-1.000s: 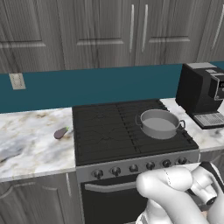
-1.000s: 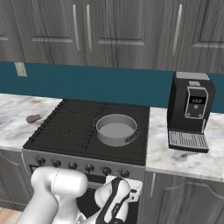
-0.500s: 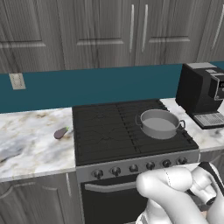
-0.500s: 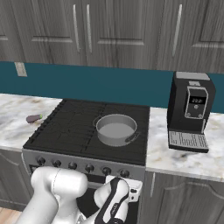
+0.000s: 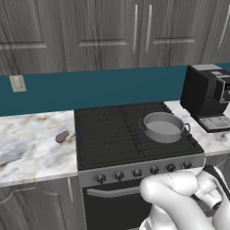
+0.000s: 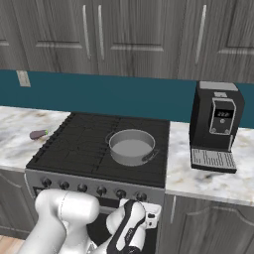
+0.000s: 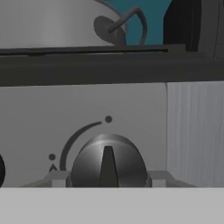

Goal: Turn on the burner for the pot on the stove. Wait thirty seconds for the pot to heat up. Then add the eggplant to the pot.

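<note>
The hand view shows the gripper [image 7: 108, 180] clamped on a stove knob [image 7: 108, 168]; the base views show the pot [image 5: 164, 127] near the stove's [image 5: 112, 134] right edge and the eggplant [image 5: 62, 136] on the counter [image 5: 31, 148].

Gripper [image 7: 108, 178] jaws have gone from wide to clamped on the knob [image 7: 108, 162] below the pot [image 7: 57, 24].
</note>
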